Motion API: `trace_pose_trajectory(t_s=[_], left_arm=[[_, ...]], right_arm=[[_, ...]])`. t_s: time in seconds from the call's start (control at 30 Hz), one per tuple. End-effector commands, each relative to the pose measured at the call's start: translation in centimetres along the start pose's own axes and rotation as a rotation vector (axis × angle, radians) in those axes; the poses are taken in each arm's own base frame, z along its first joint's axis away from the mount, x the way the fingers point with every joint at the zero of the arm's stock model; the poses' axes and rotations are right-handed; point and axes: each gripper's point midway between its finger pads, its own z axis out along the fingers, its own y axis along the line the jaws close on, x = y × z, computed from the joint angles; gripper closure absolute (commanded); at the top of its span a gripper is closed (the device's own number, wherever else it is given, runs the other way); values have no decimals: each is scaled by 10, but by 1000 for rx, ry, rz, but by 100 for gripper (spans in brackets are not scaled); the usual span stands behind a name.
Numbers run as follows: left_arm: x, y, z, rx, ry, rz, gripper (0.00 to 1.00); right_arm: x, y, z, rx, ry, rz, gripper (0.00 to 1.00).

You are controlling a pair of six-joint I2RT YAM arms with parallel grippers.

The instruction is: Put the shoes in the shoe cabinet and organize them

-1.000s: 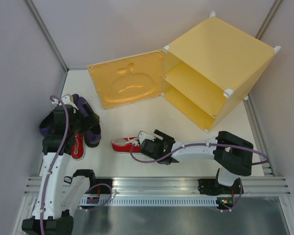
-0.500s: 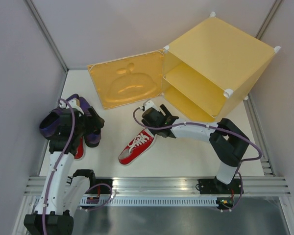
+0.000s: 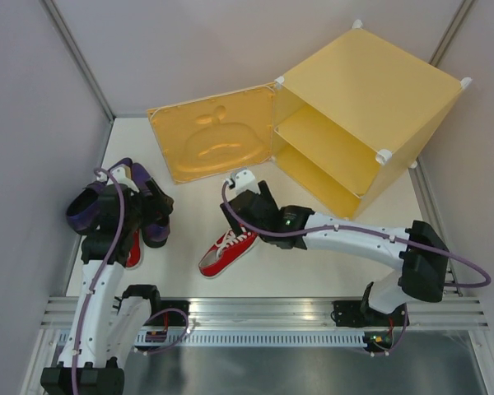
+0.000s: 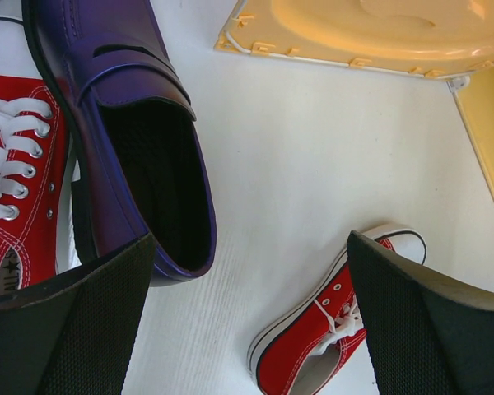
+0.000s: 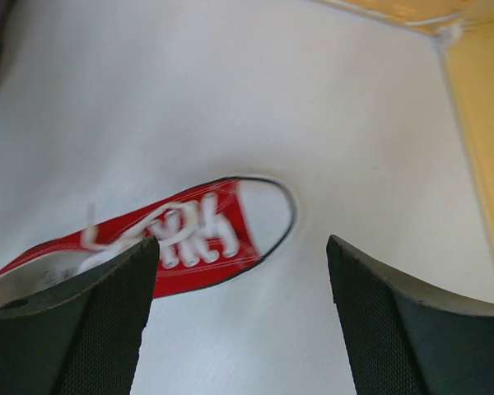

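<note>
- Shoe cabinet [image 3: 370, 82] sits at the far right of the table [image 3: 313, 263], its door [image 3: 214, 144] swung fully open to the left. No shoe shows on the inner shelf [image 3: 325, 136] or in what can be seen of the space below it. Nothing has been stowed yet.
- Right arm [image 3: 354, 234]: in the last half second the elbow has swung out to the right and the forearm now lies long and low across the table. The wrist has drawn back from the door hinge towards the loose sneaker.
- Left arm [image 3: 99, 271]: hardly changed over the same half second, parked above the shoe pile at the left edge.
- Loose red sneaker [image 3: 228, 251]: a second ago it lay crosswise with its toe to the right. It now lies on a diagonal, toe towards the cabinet, and has not moved in the last half second. This looks like a deliberate turn before pickup.
- Purple loafers [image 3: 152, 210] and the second red sneaker [image 3: 132, 247] are bunched together at the left, untouched.
- Right gripper [image 5: 240, 243]: jaws spread wide and holding nothing, poised above the loose sneaker's toe. A grasp seems likely next.
- Left gripper [image 4: 249, 239]: also wide and holding nothing, above bare table just beside the nearer loafer.
</note>
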Motion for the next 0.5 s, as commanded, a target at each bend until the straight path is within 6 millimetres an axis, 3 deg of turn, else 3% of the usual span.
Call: trace_pose_trajectory(t_s=[0.0, 0.13, 0.23, 0.37, 0.47], left_arm=[[-10, 4, -1, -18, -52, 21, 0], [-12, 19, -8, -98, -79, 17, 0], [-13, 27, -14, -134, -106, 8, 0], [-15, 30, -16, -151, -125, 4, 0], [-14, 31, -15, -160, -116, 5, 0]], right_arm=[[25, 53, -20, -121, 67, 39, 15], [38, 97, -23, -160, 98, 122, 21], [43, 119, -19, -149, 106, 178, 22], [56, 136, -10, -119, 125, 187, 22], [50, 155, -13, -172, 124, 156, 23]])
